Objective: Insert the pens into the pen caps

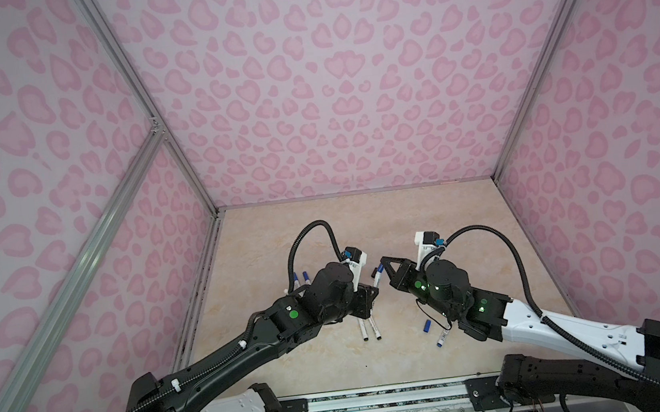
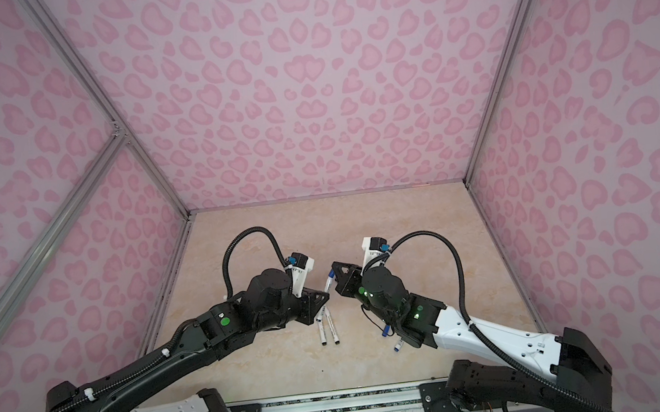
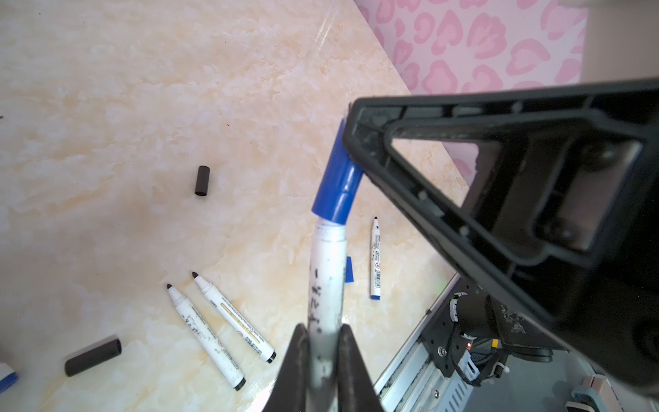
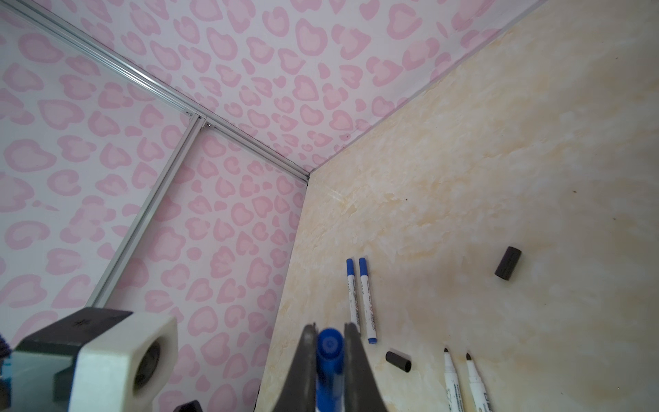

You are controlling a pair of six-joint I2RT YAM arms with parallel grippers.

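Observation:
My left gripper is shut on a white pen, held above the table. A blue pen cap covers that pen's tip at a slight angle to the barrel. My right gripper is shut on this cap. In both top views the two grippers meet at mid-table with the pen between them. Two uncapped black-tipped pens lie side by side below. Two black caps lie loose.
Two blue-capped pens lie together near the left wall. An uncapped pen with a blue end plug and a loose blue cap lie under the right arm. Pink patterned walls enclose the table; a metal rail runs along its front.

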